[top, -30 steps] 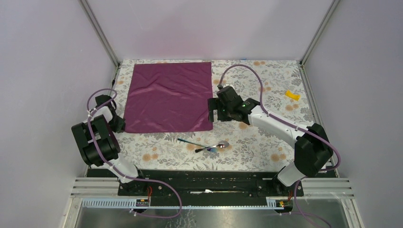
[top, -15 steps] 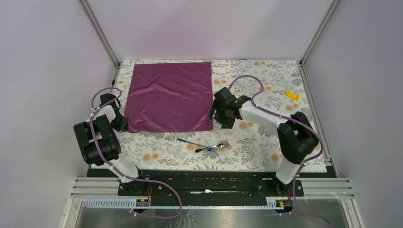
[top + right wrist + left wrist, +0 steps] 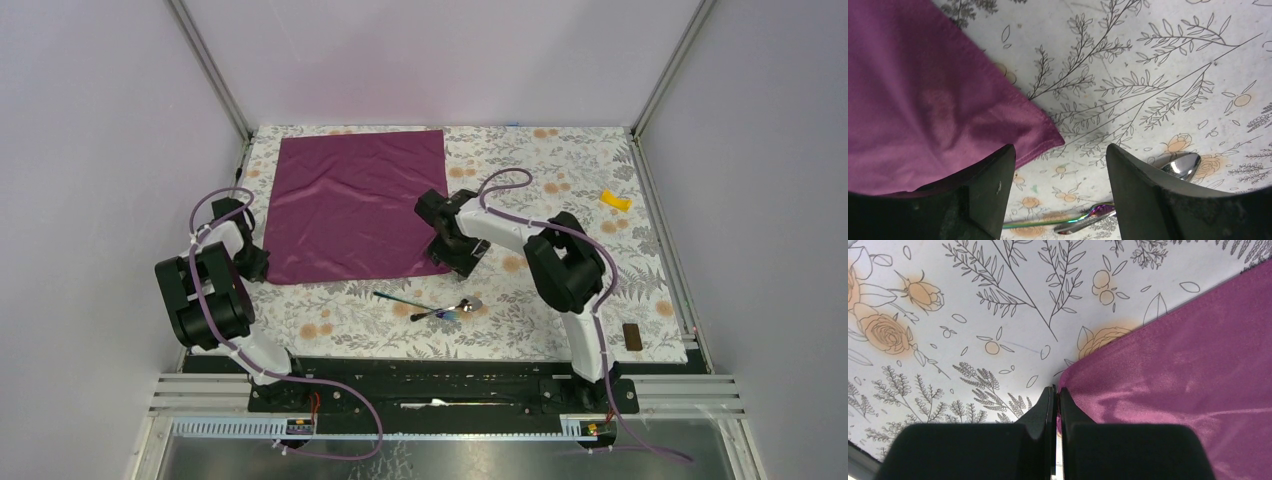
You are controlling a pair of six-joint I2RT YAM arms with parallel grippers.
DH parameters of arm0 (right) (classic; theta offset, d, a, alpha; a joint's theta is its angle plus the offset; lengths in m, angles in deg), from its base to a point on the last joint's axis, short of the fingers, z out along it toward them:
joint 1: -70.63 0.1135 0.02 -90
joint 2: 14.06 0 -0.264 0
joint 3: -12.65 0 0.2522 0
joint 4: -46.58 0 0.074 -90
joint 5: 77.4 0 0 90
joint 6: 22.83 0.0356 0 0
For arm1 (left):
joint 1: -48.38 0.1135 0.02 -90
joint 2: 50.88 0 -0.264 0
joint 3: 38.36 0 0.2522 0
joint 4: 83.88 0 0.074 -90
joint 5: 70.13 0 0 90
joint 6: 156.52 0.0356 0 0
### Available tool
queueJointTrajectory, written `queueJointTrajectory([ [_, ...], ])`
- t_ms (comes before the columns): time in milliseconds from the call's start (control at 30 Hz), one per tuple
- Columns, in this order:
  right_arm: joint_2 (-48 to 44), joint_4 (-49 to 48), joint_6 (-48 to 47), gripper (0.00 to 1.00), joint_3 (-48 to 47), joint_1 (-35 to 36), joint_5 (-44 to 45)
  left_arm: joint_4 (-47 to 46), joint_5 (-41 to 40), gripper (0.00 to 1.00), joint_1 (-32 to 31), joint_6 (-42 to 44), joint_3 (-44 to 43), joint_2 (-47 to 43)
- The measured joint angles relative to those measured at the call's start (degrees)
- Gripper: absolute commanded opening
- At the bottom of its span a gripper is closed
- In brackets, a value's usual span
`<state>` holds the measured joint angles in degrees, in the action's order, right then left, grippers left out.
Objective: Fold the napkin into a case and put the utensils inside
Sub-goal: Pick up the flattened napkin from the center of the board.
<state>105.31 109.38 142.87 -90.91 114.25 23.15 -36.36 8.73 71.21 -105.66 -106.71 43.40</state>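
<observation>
Top view: napkin [image 3: 355, 205] flat and unfolded on bench [image 3: 580, 170]; utensils [image 3: 432, 305] just off napkin's near edge, waiting.
Left wrist: left claw [image 3: 1056, 389] narrow, apparently nipping napkin's near-left corner, likely to lift for fold.
Right wrist: right claw [image 3: 1060, 152] wide, straddling napkin's near-right corner, not gripping.

Nothing legible anywhere: no words, labels, brands, numbers or signs. Only drawn flowers and leaves on the tablecloth [image 3: 973, 315]; plain, unmarked cloth on the napkin [image 3: 350, 200].
</observation>
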Motion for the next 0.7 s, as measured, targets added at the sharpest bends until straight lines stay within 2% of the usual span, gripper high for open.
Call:
queueJointTrajectory([
  [267,5.5,6.6,2.5,0.7,-6.6,0.0,2.6,2.0,-2.4,0.0,-1.4,-0.6,-0.1,-2.4],
  [433,6.9,8.3,3.2,0.64,-8.7,0.0,3.4,2.6,-2.9,0.0,-1.4,-1.0,-0.2,-2.4],
  [700,9.1,8.5,4.0,0.41,-12.0,0.0,3.1,2.8,-4.1,0.0,-1.4,-1.4,-0.2,-2.4],
])
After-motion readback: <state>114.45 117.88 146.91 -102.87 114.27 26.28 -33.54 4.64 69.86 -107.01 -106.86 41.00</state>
